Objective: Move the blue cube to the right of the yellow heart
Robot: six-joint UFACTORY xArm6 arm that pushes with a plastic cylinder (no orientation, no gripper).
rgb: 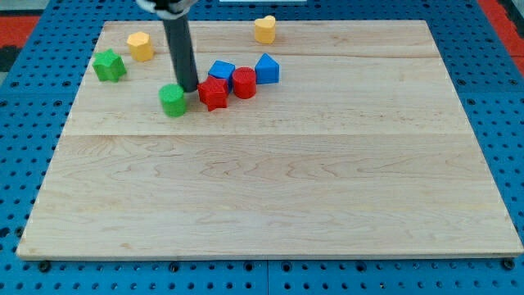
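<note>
Across nearly the whole view, a pale wooden board (270, 188) of long planks, resting on a blue pegboard table (24, 164). Coming down from the view's top left of centre, the dark rod (179, 49), leaning slightly so its lower end sits further to the view's right than its upper part. My tip (191, 88) down at board level, between the green cylinder (173, 100) on its left and the red star-like block (213, 93) on its right, close to both; contact with either not clear. No jaws on this rod, so nothing open, closed or gripping.

Just above and right of my tip, the blue cube (221, 70), turned a little off square with the board, one corner toward the view's bottom, no long axis to speak of. Touching or nearly touching its lower edge, the red star-like block; just beside on the right, the red cylinder (244, 83), then the blue triangular block (267, 70).

Near the top edge, well apart from the cube and to its upper right, the yellow heart (264, 29). Toward the top left corner, a yellow block (140, 46) and a green star-like block (109, 65).
</note>
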